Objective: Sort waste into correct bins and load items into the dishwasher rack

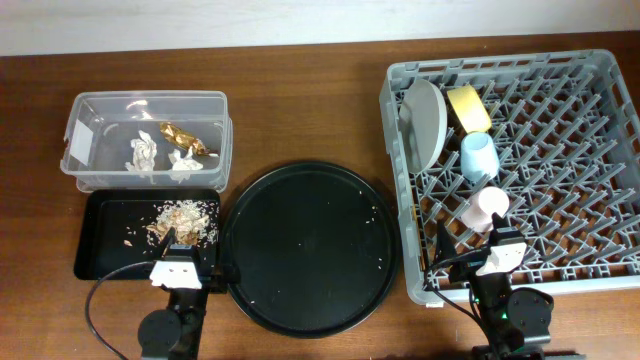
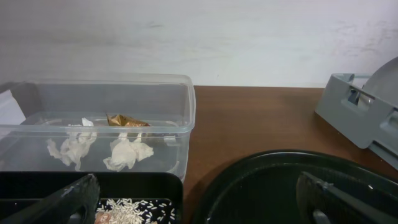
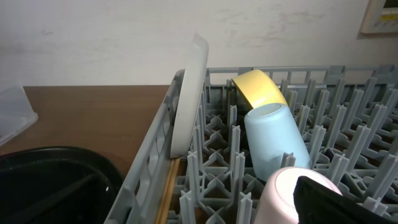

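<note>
The clear tub [image 1: 95, 110] holds white tissue pieces [image 1: 145, 152] and the gold foil wrapper [image 1: 184, 138]; they also show in the left wrist view [image 2: 124, 151]. The flat black tray [image 1: 100, 250] holds beige food scraps [image 1: 183, 220]. The grey rack [image 1: 560, 190] holds the upright plate [image 1: 425, 122], yellow bowl [image 1: 468, 106], blue cup [image 1: 478, 156] and pink cup [image 1: 486, 208]. My left gripper [image 1: 185, 258] is open and empty over the black tray's near edge. My right gripper [image 1: 475, 250] is open at the rack's near edge, one finger [image 3: 339, 202] just in front of the pink cup [image 3: 283, 193].
A large round black tray [image 1: 310, 245] with a few crumbs lies between the flat tray and the rack. Cables loop beside both grippers, each back to its own arm. Bare wood shows behind the round tray.
</note>
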`<state>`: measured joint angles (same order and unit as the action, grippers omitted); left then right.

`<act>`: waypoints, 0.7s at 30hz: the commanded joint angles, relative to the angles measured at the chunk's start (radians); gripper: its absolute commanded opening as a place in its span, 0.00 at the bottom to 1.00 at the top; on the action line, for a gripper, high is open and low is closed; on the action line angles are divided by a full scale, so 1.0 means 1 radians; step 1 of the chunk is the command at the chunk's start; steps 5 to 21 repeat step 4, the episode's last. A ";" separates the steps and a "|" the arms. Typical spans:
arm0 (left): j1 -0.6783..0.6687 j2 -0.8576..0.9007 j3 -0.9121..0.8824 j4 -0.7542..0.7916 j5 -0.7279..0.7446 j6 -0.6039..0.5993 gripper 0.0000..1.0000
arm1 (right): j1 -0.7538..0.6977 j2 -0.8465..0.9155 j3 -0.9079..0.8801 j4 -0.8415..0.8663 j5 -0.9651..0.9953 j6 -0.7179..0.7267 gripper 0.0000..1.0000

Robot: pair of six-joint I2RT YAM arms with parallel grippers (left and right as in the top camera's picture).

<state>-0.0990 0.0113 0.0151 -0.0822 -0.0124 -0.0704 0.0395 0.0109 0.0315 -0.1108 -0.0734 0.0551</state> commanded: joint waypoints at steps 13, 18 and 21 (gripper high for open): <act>-0.001 -0.005 -0.006 0.000 -0.010 0.019 0.99 | -0.007 -0.007 -0.006 -0.003 -0.005 0.002 0.99; -0.001 -0.005 -0.006 0.000 -0.010 0.019 0.99 | -0.007 -0.007 -0.006 -0.003 -0.005 0.002 0.99; -0.001 -0.005 -0.006 0.000 -0.010 0.019 0.99 | -0.007 -0.007 -0.006 -0.003 -0.005 0.002 0.99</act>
